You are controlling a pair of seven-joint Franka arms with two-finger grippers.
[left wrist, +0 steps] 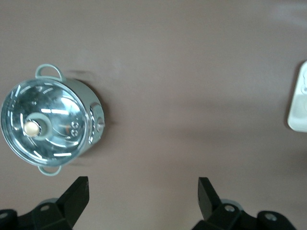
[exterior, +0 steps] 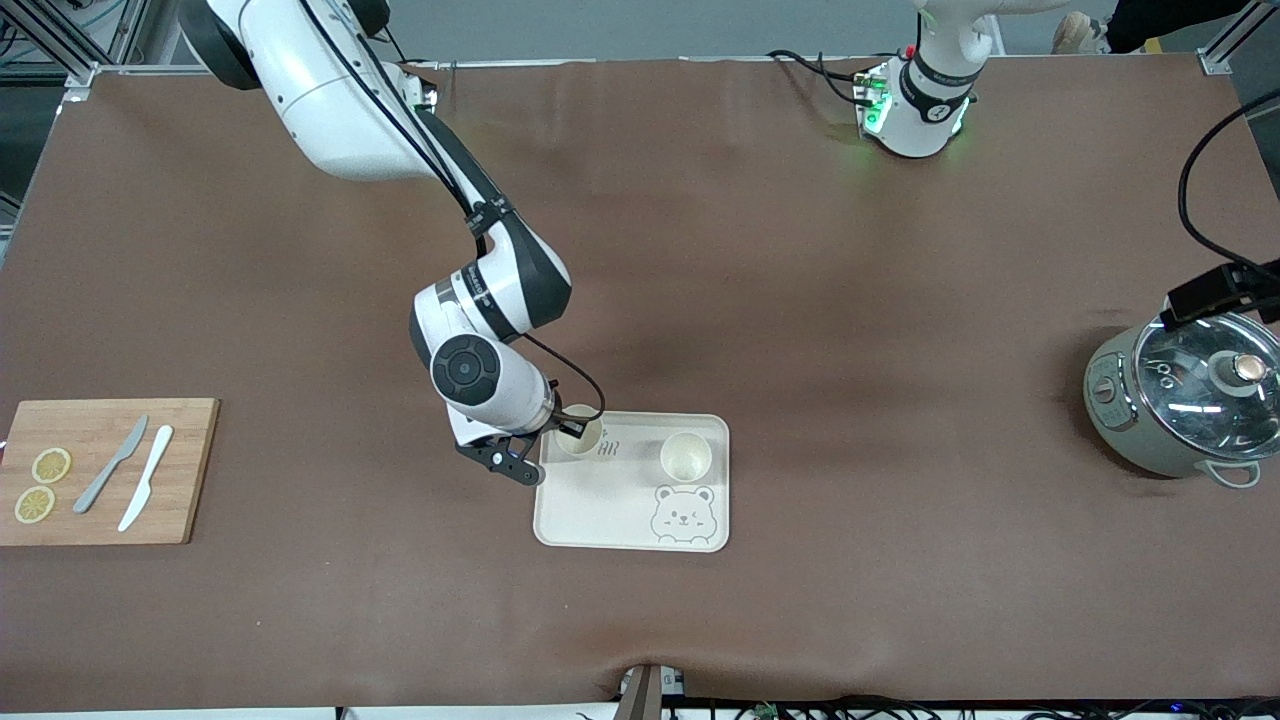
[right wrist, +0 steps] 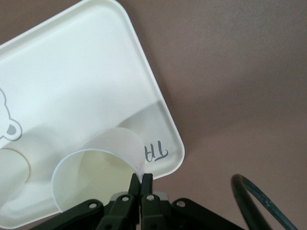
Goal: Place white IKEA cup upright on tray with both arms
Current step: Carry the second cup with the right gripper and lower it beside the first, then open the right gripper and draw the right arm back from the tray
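The right gripper pinches the thin rim of a smooth white cup upright on the flat cream tray. The left gripper hangs spread wide above brown cloth near a glass-lidded pot.

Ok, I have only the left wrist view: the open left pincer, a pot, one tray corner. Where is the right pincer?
Observer: The right pincer is over the tray, shut on the rim of a white cup.
Operator: Is this cup upright?
Observer: Yes, its mouth faces up; whether it rests on the tray I cannot tell.
Operator: Is anything else on the tray?
Observer: A second cup stands upright beside the first, toward the left arm's end.
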